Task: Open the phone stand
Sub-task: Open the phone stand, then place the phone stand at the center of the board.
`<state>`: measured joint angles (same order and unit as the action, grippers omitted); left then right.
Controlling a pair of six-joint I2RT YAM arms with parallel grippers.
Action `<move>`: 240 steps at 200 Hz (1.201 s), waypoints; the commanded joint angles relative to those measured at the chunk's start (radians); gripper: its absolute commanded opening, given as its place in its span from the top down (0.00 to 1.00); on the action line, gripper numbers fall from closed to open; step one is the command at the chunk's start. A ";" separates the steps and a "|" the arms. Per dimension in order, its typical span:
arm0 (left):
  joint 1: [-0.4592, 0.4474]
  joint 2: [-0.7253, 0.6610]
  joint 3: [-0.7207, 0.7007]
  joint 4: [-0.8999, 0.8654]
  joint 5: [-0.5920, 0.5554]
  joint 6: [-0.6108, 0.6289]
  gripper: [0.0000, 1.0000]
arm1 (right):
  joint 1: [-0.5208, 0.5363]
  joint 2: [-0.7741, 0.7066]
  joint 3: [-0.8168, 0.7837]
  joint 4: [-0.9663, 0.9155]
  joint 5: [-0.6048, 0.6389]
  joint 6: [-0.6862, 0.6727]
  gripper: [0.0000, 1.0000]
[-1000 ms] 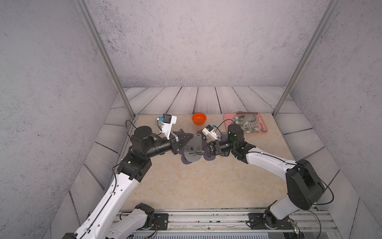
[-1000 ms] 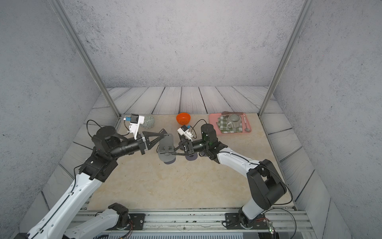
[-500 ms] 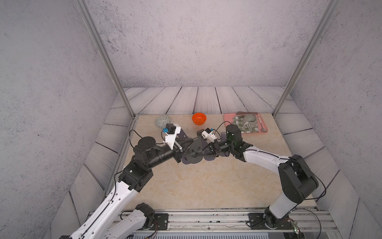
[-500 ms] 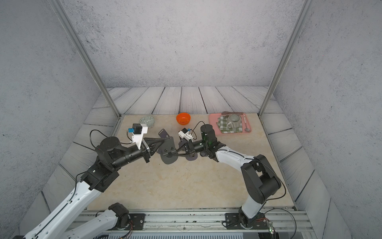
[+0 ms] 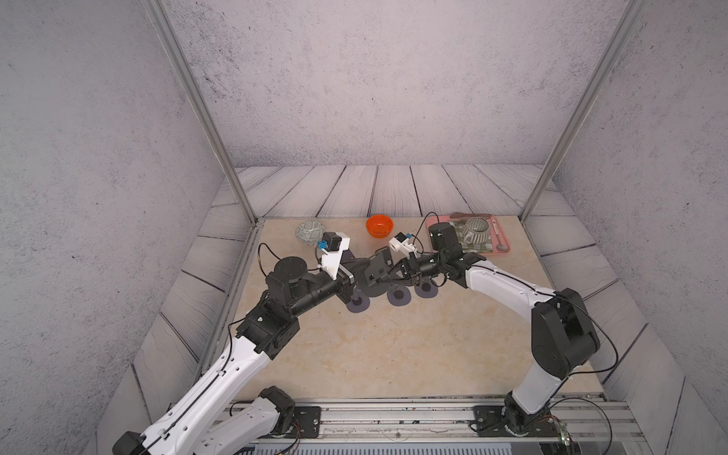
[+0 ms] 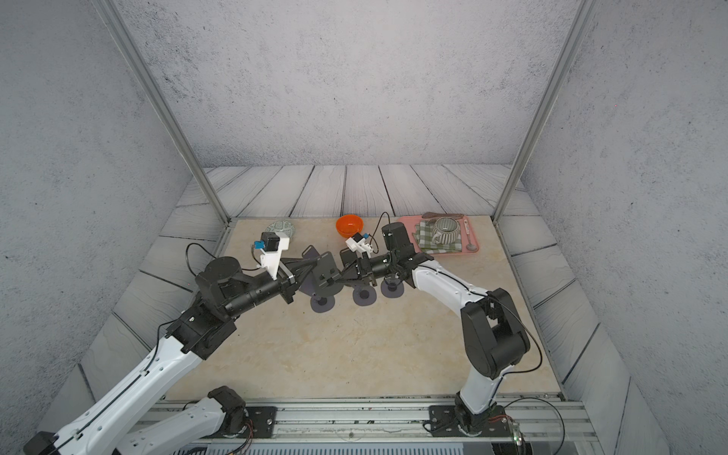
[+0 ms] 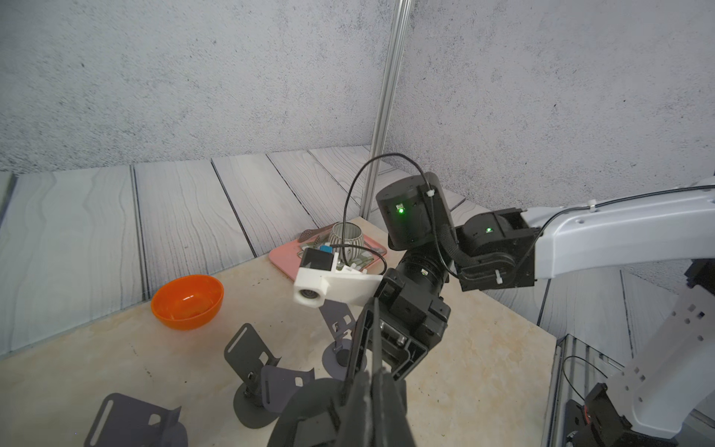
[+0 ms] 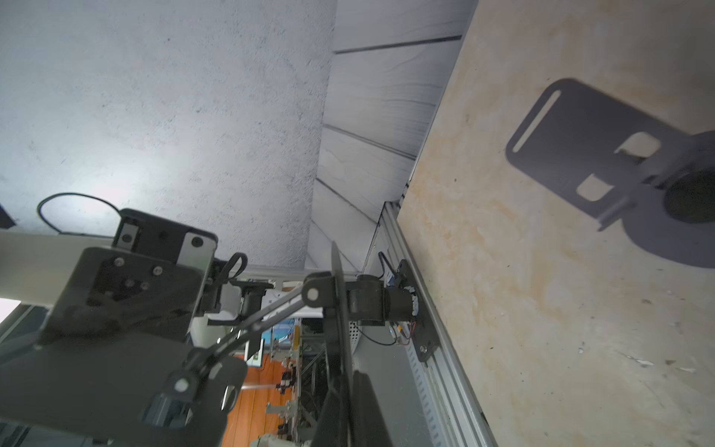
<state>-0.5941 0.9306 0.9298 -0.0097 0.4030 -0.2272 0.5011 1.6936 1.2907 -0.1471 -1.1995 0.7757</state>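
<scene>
A dark grey phone stand (image 5: 375, 272) (image 6: 324, 275) hangs high above the table's middle, between my two grippers. My left gripper (image 5: 363, 271) (image 7: 373, 377) is shut on a thin edge of it beside its round base (image 7: 309, 393). My right gripper (image 5: 388, 275) (image 8: 346, 387) comes in from the opposite side. Its fingers lie tight on either side of a thin plate (image 8: 337, 309) of the stand. The hinged arm (image 8: 267, 315) runs from that plate towards the left gripper.
Three other grey stands (image 5: 356, 305) (image 5: 398, 298) (image 5: 427, 290) sit on the table right under the held one. At the back are an orange bowl (image 5: 379, 225), a patterned bowl (image 5: 310, 231), and a pink tray (image 5: 505, 247) with a striped mug (image 5: 476, 232).
My left arm has swung lower and to the right, uncovering the patterned bowl. The held stand has stayed between both grippers near the table's middle.
</scene>
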 commanded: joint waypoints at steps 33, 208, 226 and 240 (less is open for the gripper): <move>-0.018 0.122 0.017 0.064 -0.059 -0.118 1.00 | -0.151 -0.195 0.004 -0.303 0.224 -0.238 0.68; -0.199 0.868 0.088 0.560 0.116 -0.236 1.00 | -0.381 -0.585 -0.246 -0.418 0.608 -0.337 0.66; -0.200 0.901 0.112 0.545 0.123 -0.221 1.00 | -0.389 -0.578 -0.253 -0.416 0.604 -0.337 0.66; -0.200 0.921 0.130 0.525 0.129 -0.204 1.00 | -0.393 -0.573 -0.261 -0.403 0.598 -0.335 0.66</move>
<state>-0.7979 1.8305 1.0100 0.4797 0.5133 -0.4526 0.1177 1.1206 1.0462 -0.5739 -0.6106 0.4442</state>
